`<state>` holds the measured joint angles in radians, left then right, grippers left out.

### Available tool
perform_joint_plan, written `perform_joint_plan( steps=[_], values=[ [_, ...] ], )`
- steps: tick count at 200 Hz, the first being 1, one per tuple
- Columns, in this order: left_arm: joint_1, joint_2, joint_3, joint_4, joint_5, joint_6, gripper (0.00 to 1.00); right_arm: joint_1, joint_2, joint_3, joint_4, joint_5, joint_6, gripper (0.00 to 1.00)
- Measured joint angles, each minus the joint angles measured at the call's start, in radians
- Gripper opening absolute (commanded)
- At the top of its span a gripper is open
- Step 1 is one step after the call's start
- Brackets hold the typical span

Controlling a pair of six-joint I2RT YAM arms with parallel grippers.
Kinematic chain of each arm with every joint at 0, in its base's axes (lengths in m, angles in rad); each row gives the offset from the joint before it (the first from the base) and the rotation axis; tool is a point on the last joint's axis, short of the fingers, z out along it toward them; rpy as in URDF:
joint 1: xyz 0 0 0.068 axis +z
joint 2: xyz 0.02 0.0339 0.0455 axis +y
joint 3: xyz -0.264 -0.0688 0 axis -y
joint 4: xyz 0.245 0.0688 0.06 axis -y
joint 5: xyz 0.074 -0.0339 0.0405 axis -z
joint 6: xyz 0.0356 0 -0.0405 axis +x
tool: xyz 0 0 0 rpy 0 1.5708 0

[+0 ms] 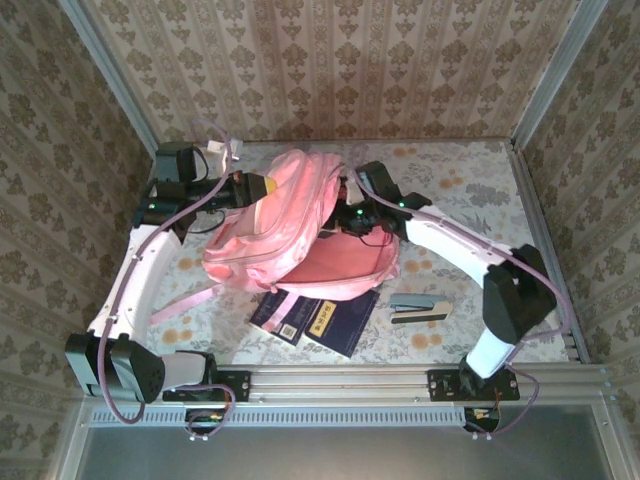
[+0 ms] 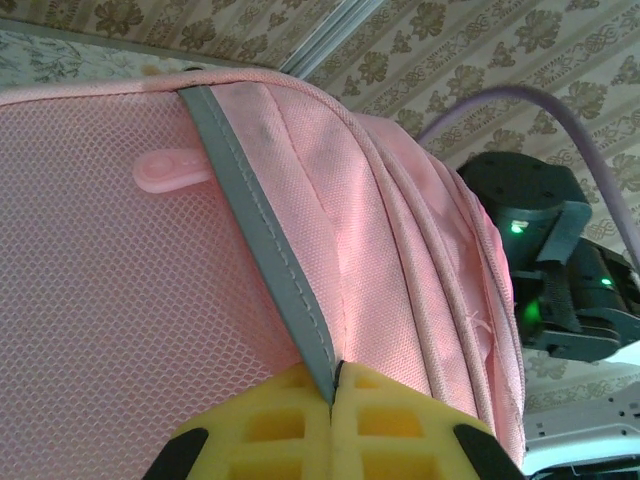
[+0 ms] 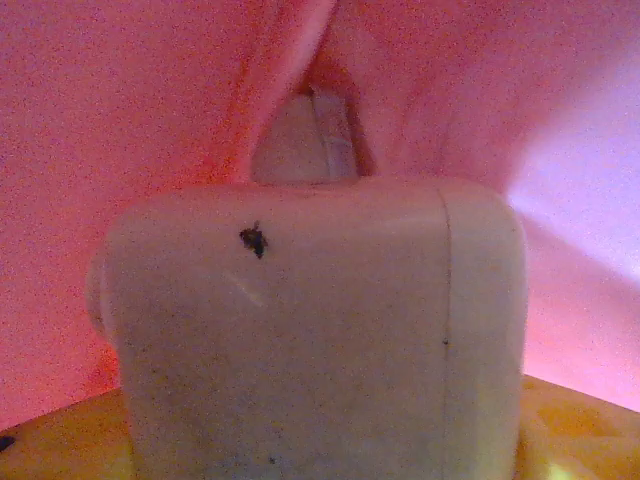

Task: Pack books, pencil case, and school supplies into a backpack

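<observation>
My right hand [image 3: 320,455] is inside the backpack [image 1: 270,225], with pink lining on every side. The pencil case [image 3: 310,320] sits straight ahead of it, between the yellow fingers [image 3: 575,425], which touch it on both sides, so I judge it pinched. I cannot tell which way its long axis runs. The backpack lies mid-table toward the far edge, its mouth facing right, toward my right arm. My left hand [image 2: 335,415], pads pressed together on the grey trim [image 2: 270,260], holds the rim up from the far-left side. So the drop should go deeper, toward the left. The books [image 1: 318,318] and stapler [image 1: 420,308] lie by the near edge, the stapler nearer my right arm.
</observation>
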<state>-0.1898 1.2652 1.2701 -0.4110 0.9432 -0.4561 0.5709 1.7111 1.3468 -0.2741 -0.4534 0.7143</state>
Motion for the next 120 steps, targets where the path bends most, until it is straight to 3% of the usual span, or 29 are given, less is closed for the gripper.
perform_joint_plan(
  steps=[35,43,53,58,80,120],
  values=[
    [-0.003,-0.010,0.000,0.014,-0.001,0.000,0.00,0.030,0.180,0.130,0.098,0.034,0.174,0.66],
    [-0.005,-0.011,0.000,0.016,-0.001,0.000,0.00,0.037,0.224,0.158,0.116,0.040,0.214,0.75],
    [-0.007,-0.011,0.000,0.017,-0.001,0.000,0.00,0.046,0.280,0.205,0.121,0.048,0.249,0.95],
    [-0.007,-0.011,0.000,0.017,-0.002,0.000,0.00,0.049,0.310,0.233,0.122,0.049,0.262,0.99],
    [-0.007,-0.011,0.000,0.012,-0.019,0.000,0.00,0.075,0.386,0.308,0.164,0.055,0.288,1.00],
    [-0.006,-0.013,0.000,-0.008,-0.031,0.007,0.00,0.107,0.370,0.260,0.293,0.053,0.311,1.00]
  ],
)
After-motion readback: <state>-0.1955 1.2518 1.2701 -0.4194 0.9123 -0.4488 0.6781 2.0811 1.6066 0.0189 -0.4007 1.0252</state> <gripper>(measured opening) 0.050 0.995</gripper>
